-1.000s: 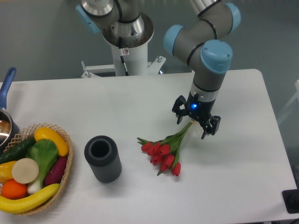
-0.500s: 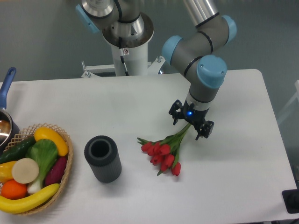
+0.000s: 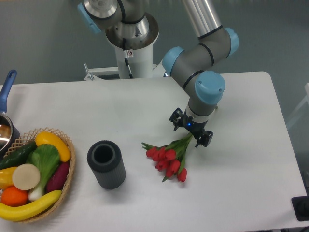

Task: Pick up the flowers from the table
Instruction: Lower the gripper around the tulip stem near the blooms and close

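End effector (image 3: 189, 128) over flowers' (image 3: 168, 157) stems

Grey tubular arm (image 3: 193, 77) with light-blue joint caps, silver upper link, black gripper (image 3: 190, 130) with a blue light.

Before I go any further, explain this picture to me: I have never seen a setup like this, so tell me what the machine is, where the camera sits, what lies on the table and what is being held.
This is one robot arm, grey tubes with blue joint caps, ending in a black two-finger gripper. A single fixed camera looks down at the white table from the front, facing the arm's base.

On the table lie the flowers, red tulip buds with green stems, a dark ribbed cylinder standing upright, and a wicker basket of fruit and vegetables at the left. A pot with a blue handle shows at the left edge.

The gripper sits low over the stem end of the flowers, fingers spread either side. Nothing is lifted: the flowers lie on the table.
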Action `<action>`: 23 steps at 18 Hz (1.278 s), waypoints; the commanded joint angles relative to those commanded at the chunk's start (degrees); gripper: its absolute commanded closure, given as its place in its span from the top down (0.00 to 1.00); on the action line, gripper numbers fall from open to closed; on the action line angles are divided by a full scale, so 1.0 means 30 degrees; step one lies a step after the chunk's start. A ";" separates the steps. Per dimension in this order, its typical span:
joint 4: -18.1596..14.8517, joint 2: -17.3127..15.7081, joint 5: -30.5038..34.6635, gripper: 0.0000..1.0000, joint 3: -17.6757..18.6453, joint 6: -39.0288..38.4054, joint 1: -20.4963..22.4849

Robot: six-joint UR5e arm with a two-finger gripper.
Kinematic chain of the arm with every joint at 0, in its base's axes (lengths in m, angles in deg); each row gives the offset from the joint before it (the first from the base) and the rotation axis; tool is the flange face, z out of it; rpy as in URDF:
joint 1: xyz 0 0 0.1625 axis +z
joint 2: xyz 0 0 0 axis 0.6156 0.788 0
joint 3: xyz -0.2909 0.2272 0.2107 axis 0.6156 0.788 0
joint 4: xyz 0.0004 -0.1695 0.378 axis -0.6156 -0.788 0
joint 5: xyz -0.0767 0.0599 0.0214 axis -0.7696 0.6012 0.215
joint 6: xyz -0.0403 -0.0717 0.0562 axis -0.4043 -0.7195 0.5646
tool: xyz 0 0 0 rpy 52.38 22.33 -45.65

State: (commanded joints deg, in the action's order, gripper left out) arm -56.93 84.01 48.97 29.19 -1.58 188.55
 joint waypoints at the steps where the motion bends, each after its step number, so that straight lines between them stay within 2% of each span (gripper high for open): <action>1: 0.0000 0.0000 0.0000 1.00 -0.0058 0.0000 -0.0029; 10: 0.0029 0.0234 0.0000 0.99 0.0029 -0.0088 -0.0059; 14: 0.0029 0.0322 0.0000 0.89 0.0029 -0.0117 -0.0175; 17: 0.0175 0.0381 0.0029 0.87 0.0029 -0.0117 -0.0176; 23: 0.0176 0.0323 0.0000 0.55 -0.0059 -0.0058 -0.0176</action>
State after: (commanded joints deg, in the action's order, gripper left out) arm -56.41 84.97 48.97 29.01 -1.76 188.03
